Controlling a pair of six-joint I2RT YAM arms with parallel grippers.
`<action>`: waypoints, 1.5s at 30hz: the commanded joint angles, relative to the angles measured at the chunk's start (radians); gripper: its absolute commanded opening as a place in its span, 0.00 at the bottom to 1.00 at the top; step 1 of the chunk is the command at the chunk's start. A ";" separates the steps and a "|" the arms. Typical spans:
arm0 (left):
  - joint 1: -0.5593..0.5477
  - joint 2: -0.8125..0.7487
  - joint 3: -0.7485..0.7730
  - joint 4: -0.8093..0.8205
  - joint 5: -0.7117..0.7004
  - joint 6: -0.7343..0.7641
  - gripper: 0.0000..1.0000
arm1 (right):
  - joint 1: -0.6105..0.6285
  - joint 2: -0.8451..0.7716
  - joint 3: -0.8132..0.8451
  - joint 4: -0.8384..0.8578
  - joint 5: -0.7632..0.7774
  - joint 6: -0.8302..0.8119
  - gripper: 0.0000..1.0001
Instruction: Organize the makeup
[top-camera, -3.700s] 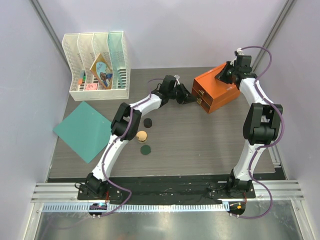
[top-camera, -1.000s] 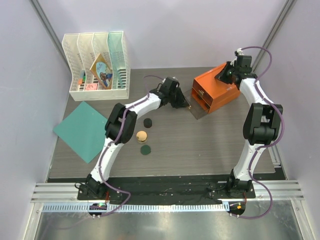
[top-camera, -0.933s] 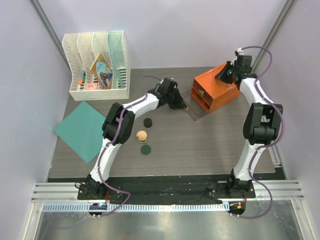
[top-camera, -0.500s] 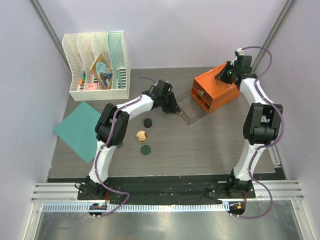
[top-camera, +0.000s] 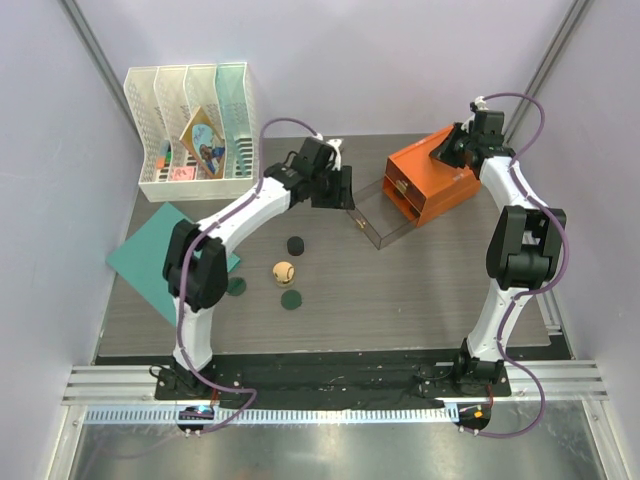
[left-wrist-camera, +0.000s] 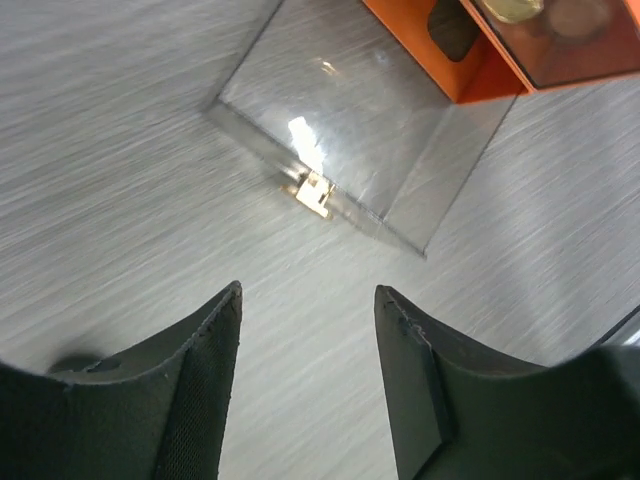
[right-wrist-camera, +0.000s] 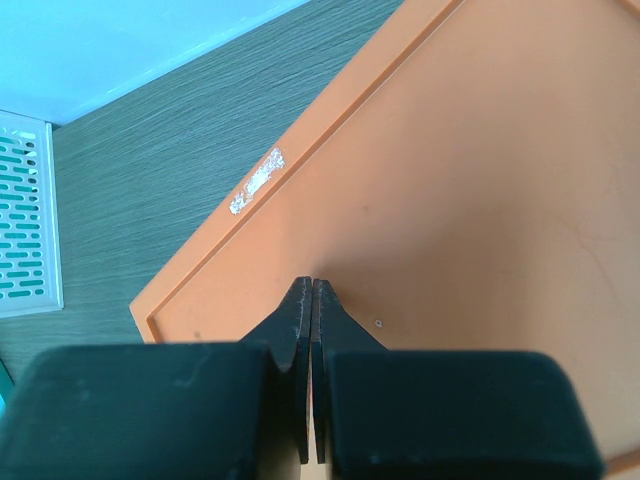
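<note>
At the orange box (top-camera: 430, 180): clear drawer (top-camera: 372, 215) now pulled out, ready.
Left gripper (left-wrist-camera: 305, 300): backed off, fingers spread.
Right gripper (right-wrist-camera: 312, 290): fingers pressed together on box top.
Makeup (top-camera: 284, 271): loose on table (top-camera: 420, 290) nearby.

My left gripper (top-camera: 338, 190) has backed off to the left of the orange drawer box (top-camera: 440, 170). Its fingers are spread and off the handle (left-wrist-camera: 315, 192). The clear drawer (top-camera: 368, 212) went from shut to pulled well out of the box's front. My elbow swung left too, uncovering a dark-green disc (top-camera: 237, 286) far left of the box.
</note>
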 joint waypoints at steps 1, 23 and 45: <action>0.012 -0.132 -0.051 -0.177 -0.145 0.144 0.58 | -0.001 0.199 -0.117 -0.361 0.147 -0.062 0.01; 0.069 -0.007 -0.175 -0.301 -0.275 0.081 0.71 | -0.001 0.200 -0.146 -0.353 0.140 -0.064 0.01; 0.071 0.053 -0.094 -0.291 -0.308 0.038 0.00 | -0.001 0.197 -0.147 -0.346 0.123 -0.061 0.01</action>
